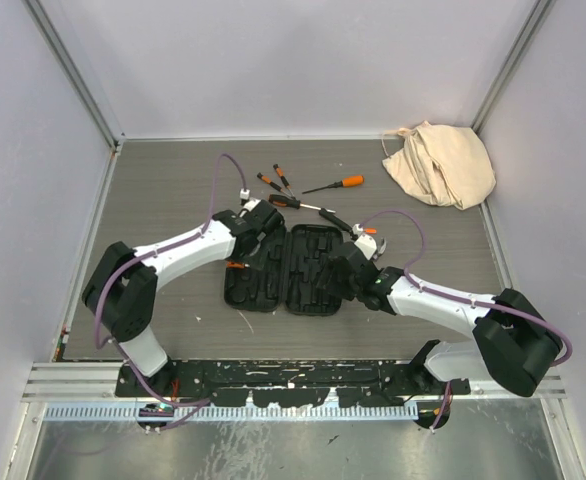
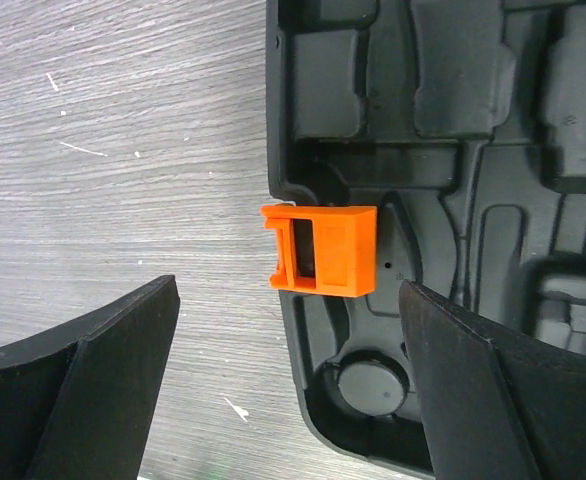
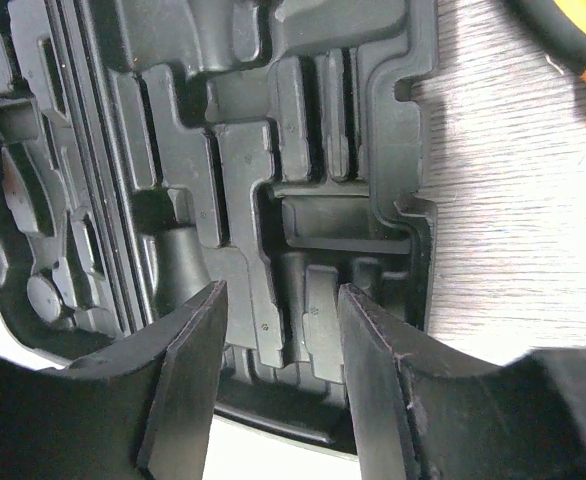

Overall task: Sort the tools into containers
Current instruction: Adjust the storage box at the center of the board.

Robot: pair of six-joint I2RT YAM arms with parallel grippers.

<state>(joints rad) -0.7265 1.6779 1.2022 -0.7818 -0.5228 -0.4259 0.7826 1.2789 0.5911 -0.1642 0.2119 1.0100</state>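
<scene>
Your left gripper (image 2: 288, 290) stood wide open and held nothing. In its wrist view the orange latch (image 2: 323, 250) sat between the two fingers, apart from both, at the left rim of the case. Your right gripper (image 3: 281, 292) was released too, with a narrower gap, and it hung over the right half of the black case (image 1: 308, 270), close to the right rim.

The case lay open and flat in the middle of the table (image 1: 173, 180), between your two arms. I saw no tool in its moulded slots.

The tools lay on the table on the far side of the case, so from both grippers they were ahead, away from the bases. The small screwdrivers (image 1: 268, 181) were nearer to your left gripper. The orange-handled screwdriver (image 1: 338, 184) lay with its long axis almost left to right, handle to the right. A dark-handled tool (image 1: 338, 220) lay just beyond the far right corner of the case. For that one, I judge, your right arm was the nearer.
</scene>
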